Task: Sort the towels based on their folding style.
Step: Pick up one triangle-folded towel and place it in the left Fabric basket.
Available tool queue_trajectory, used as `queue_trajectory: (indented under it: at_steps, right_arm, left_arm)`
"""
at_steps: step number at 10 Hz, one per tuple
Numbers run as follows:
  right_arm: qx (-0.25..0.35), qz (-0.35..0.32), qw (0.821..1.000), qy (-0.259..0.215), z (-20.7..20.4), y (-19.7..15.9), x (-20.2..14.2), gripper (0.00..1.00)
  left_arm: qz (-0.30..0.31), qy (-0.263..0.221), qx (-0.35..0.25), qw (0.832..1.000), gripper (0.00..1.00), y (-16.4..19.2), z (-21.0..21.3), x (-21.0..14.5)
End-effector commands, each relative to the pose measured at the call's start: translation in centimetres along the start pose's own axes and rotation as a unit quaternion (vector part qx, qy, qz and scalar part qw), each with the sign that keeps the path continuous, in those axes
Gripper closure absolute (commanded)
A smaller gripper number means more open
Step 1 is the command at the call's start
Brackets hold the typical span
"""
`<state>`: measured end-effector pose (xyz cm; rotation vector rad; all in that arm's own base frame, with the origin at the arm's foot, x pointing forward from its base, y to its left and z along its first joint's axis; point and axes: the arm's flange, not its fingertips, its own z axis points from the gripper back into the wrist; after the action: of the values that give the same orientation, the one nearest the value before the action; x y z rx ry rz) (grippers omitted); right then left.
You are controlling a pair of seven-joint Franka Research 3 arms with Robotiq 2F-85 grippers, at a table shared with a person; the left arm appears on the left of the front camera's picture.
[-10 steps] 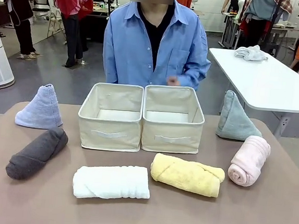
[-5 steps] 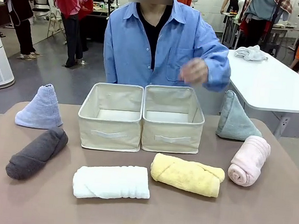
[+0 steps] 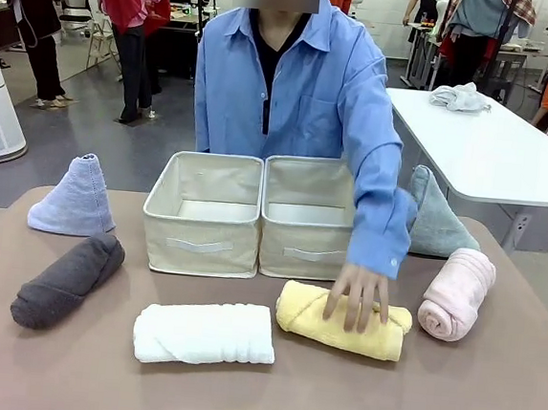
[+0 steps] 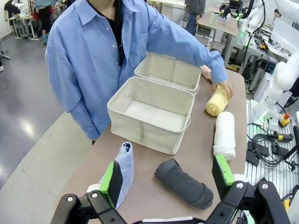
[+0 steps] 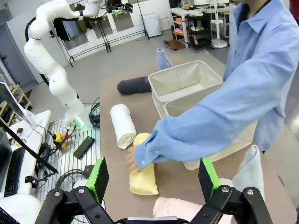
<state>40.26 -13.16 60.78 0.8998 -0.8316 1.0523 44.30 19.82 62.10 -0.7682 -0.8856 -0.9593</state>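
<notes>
On the tabletop (image 3: 488,396): we log 4 rolled towels, 2 cone towels and 2 beige fabric boxes.
Boxes: left box (image 3: 199,246) and right box (image 3: 298,255) touch side by side at the middle, open tops up, bare floors in view.
Rolls: dark grey roll (image 3: 66,281) lies at the robot's left, just in front of the grey-blue cone (image 3: 75,197); white roll (image 3: 205,333) lies in front of the left box; yellow roll (image 3: 307,320) lies in front of the right box; pink roll (image 3: 455,293) lies at the right.
Cones: we see the grey-blue cone upright, left of the left box; grey-green cone (image 3: 440,229) upright, right of the right box, partly behind the blue sleeve (image 3: 373,175).
Person (image 3: 284,91): at the far side, arm reaching over the right box; hand (image 3: 359,294) lies palm down on the yellow roll, fingers spread across its top.
Left pincer (image 4: 168,176): jaws wide apart, green pads (image 4: 112,179) bare, gripping nothing; hangs above the left end, over the grey-blue cone and dark grey roll.
Right pincer (image 5: 153,176): jaws wide apart too, gripping nothing; hangs above the right end, near the pink roll.
</notes>
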Motion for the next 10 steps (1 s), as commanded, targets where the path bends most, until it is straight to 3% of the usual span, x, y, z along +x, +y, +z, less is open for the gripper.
queue_trajectory:
  at_steps: [1, 10]
  right_arm:
    - [0.001, 0.002, 1.000, -0.002, -0.08, -0.06, 0.04, 0.00]
    - [0.001, 0.002, 1.000, -0.002, -0.08, -0.06, 0.04, 0.00]
  left_arm:
    - [-0.002, -0.007, -0.004, 1.000, 0.00, 0.05, 0.35, 0.19]
    - [0.000, 0.000, 0.000, 1.000, 0.00, 0.00, 0.00, 0.00]
